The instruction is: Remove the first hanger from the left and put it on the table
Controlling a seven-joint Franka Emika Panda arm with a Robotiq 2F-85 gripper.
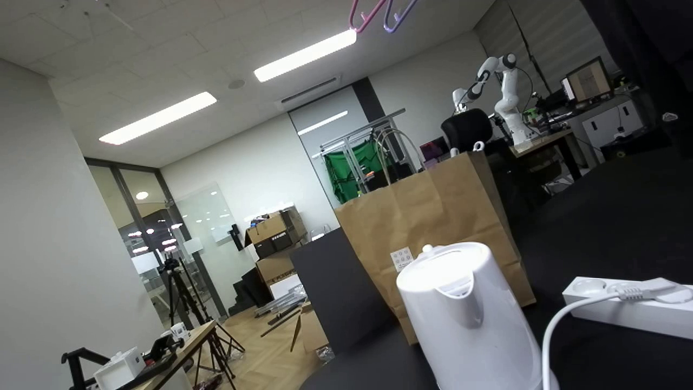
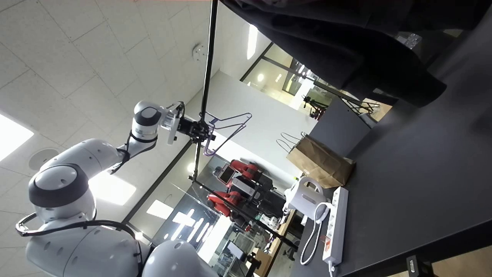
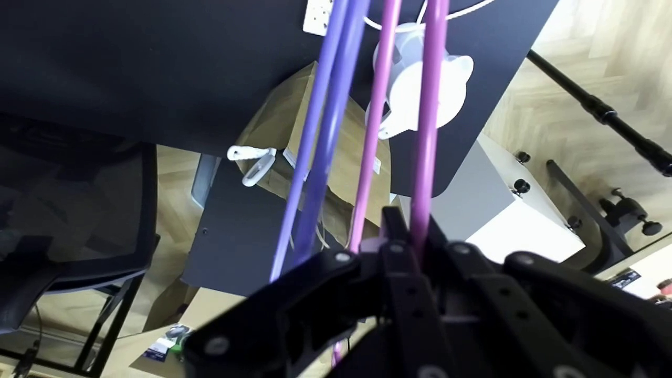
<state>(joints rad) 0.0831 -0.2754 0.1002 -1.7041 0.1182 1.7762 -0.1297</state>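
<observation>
A black two-fingered metal gripper [image 3: 412,233], carried by a white jointed robot arm [image 2: 96,156], stood at 6 o'clock in the wrist view, its jaws drawn tight onto one bar of a slim pink hanger [image 3: 429,105] made of thin, glossy rod, with only that bar between them. The pink hanger ran up toward 12 o'clock in mid-air, well apart from the broad, flat, plain black table [image 3: 168,68]. Just beside it, at the gripper's 11 o'clock, ran the paired bars of a slim, glossy purple hanger [image 3: 336,107]. In an exterior view, the gripper was right beside a long, thin black pole [image 2: 208,57], with the hangers stretching away on the pole's 3 o'clock side; I could not tell whether the pink hanger's hook touched the pole. In an exterior view, the rounded ends of both hangers showed at 12 o'clock, pink on the purple one's 9 o'clock side, with a long, glowing white ceiling light [image 1: 306,56] toward 8 o'clock from them. On the table, in both exterior views, stood a rounded white plastic kettle [image 1: 465,319] and, just beside it, a tall, loop-handled brown paper bag [image 1: 427,222]. Near the kettle lay a long white plastic power strip [image 2: 335,229]. Seen from the gripper in the wrist view, the kettle was at 12 o'clock and the bag between 10 and 11.
</observation>
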